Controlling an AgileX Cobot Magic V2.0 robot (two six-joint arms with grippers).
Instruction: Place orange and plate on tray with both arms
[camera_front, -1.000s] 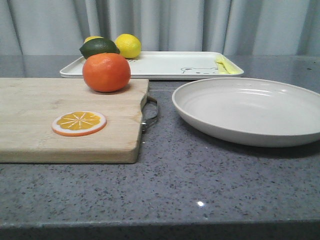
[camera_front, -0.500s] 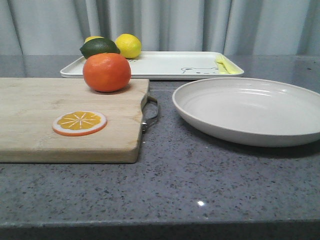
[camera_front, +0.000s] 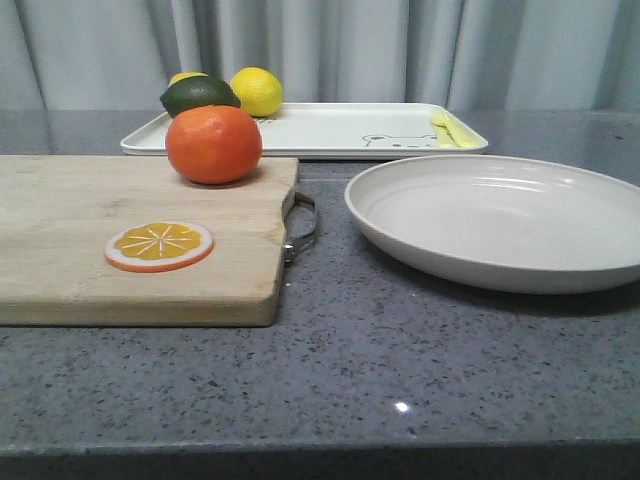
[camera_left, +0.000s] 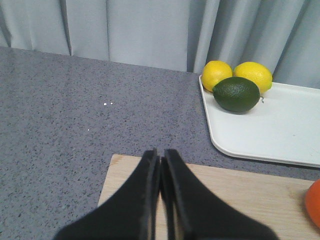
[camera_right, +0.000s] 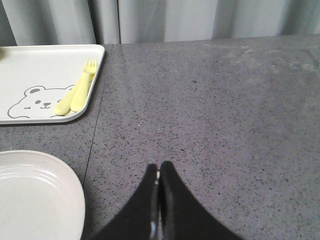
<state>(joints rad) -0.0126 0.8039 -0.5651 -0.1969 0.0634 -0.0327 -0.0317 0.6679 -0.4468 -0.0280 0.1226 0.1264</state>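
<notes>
The orange (camera_front: 213, 144) sits on the far right part of a wooden cutting board (camera_front: 70, 220); a sliver of it shows at the edge of the left wrist view (camera_left: 315, 202). The off-white plate (camera_front: 500, 220) lies on the counter to the right of the board; its rim shows in the right wrist view (camera_right: 35, 195). The white tray (camera_front: 330, 128) with the bear drawing (camera_right: 32, 100) lies behind both. My left gripper (camera_left: 160, 155) is shut and empty above the board's far left corner. My right gripper (camera_right: 159, 167) is shut and empty over bare counter beside the plate. Neither gripper shows in the front view.
On the tray lie two lemons (camera_left: 217, 74) (camera_left: 253, 75), a dark green lime (camera_left: 236, 93) and a pale yellow fork (camera_right: 80, 92). An orange slice disc (camera_front: 159, 246) lies on the board. The board has a metal handle (camera_front: 302, 228) toward the plate. Grey curtains hang behind.
</notes>
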